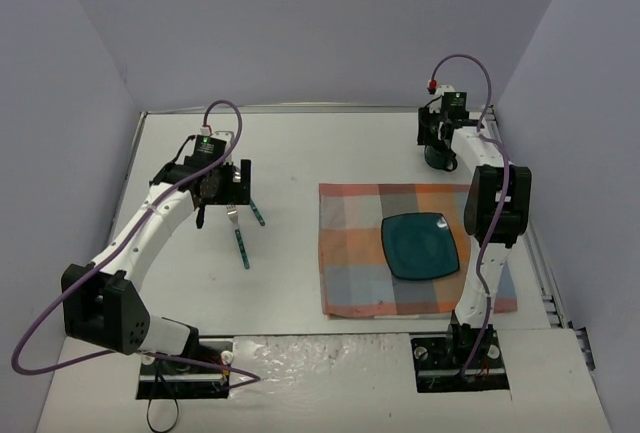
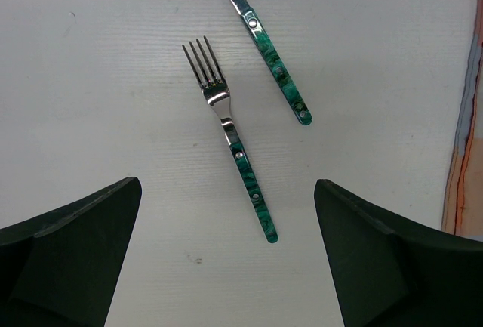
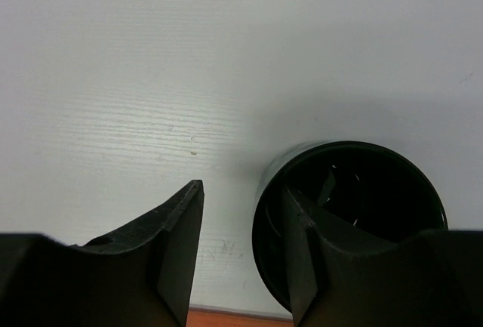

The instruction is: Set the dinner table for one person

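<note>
Dinner table (image 1: 290,143): matte white, scuffed, walled on three sides; open room lower left. Centre-right, plaid cloth (image 1: 350,253) under teal plate (image 1: 420,245). Mid-left, left gripper (image 2: 228,183) spread wide above fork (image 2: 232,142). Upper right, by the far edge, right gripper (image 3: 244,195) half-wide astride cup (image 3: 355,191) wall, unclamped.

Orange/blue-grey plaid cloth (image 1: 350,253), teal plate (image 1: 420,245), fork (image 2: 234,146) w/ green marbled handle, black cup (image 3: 377,191), white table (image 1: 280,153).
</note>
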`<state>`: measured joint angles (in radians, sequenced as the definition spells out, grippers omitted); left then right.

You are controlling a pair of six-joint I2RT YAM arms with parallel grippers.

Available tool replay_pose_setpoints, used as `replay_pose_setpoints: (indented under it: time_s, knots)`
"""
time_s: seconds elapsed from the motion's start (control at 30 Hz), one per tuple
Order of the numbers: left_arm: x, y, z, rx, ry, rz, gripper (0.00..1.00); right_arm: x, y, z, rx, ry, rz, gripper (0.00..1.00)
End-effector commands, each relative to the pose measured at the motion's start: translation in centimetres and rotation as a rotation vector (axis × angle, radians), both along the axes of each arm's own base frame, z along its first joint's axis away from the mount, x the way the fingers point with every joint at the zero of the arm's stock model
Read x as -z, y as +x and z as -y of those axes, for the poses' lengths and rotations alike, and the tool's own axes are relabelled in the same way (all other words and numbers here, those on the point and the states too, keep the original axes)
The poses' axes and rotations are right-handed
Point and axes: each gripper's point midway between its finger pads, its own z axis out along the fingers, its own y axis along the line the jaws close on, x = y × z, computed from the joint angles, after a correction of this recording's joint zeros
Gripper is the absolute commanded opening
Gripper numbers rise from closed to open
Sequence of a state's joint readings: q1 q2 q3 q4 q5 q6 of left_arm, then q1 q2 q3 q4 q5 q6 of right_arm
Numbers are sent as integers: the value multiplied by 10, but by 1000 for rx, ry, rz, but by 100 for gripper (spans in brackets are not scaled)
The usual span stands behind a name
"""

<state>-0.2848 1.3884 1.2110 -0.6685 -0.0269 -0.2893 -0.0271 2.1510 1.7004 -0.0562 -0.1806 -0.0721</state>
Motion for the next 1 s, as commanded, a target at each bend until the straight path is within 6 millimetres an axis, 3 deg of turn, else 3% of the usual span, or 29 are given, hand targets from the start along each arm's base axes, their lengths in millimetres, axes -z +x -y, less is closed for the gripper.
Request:
replay_pose_setpoints:
  time_s: [0.0,0.17,0.37,0.53,0.63,0.73,0.9,0.97]
  knots:
    - [-13,11,-2,-4,1,57,97,-31,24,0,24,-17,104,38]
    - [-13,11,-2,-4,1,58,97,-30,24,5,38,-43,100,27]
    - [-13,11,-1,1,-4,55,97,-33,19,13,50,-93,93,1]
    - [-16,10,0,4,-11,63,97,-71,6,20,55,-142,142,0]
    - [-19,10,0,6,-15,69,97,-101,-15,25,64,-166,171,0]
    - [-22,9,0,5,-17,78,97,-118,-40,29,64,-203,161,0]
    - [-26,8,-2,2,-15,87,97,-113,-87,38,81,-226,117,0]
    - [-26,7,0,5,-21,85,97,-94,-106,36,62,-218,76,0]
